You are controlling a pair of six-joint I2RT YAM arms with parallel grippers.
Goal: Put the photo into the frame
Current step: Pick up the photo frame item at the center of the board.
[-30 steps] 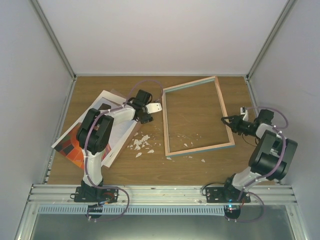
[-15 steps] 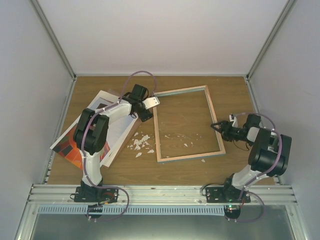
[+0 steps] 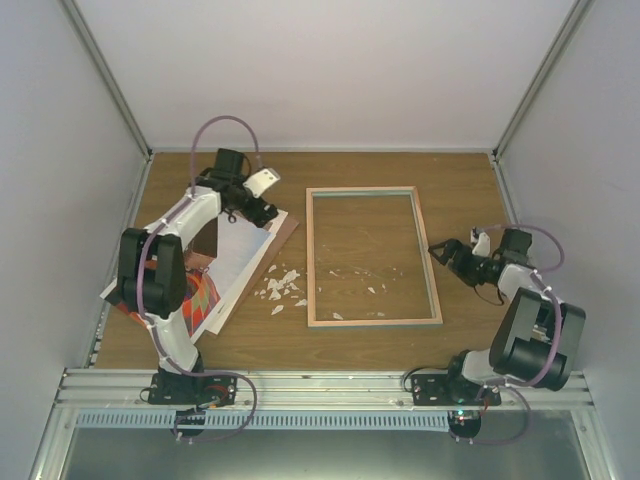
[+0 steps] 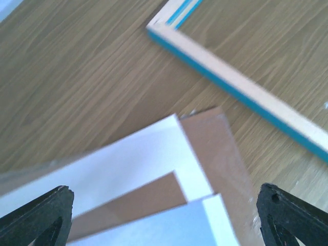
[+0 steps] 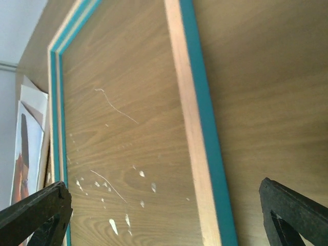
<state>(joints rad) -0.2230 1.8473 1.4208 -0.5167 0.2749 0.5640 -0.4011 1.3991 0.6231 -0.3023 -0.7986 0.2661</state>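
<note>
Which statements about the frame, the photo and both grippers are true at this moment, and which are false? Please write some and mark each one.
1. The frame lies flat on the table with no print in it. True.
2. The right gripper is clamped on the frame's right rail. False: it is open and sits beside that rail, apart from it.
3. The photo lies in the stack of sheets left of the frame, partly covered. True.
4. The left gripper holds the photo. False: it is open above the stack's far corner and holds nothing.
</note>
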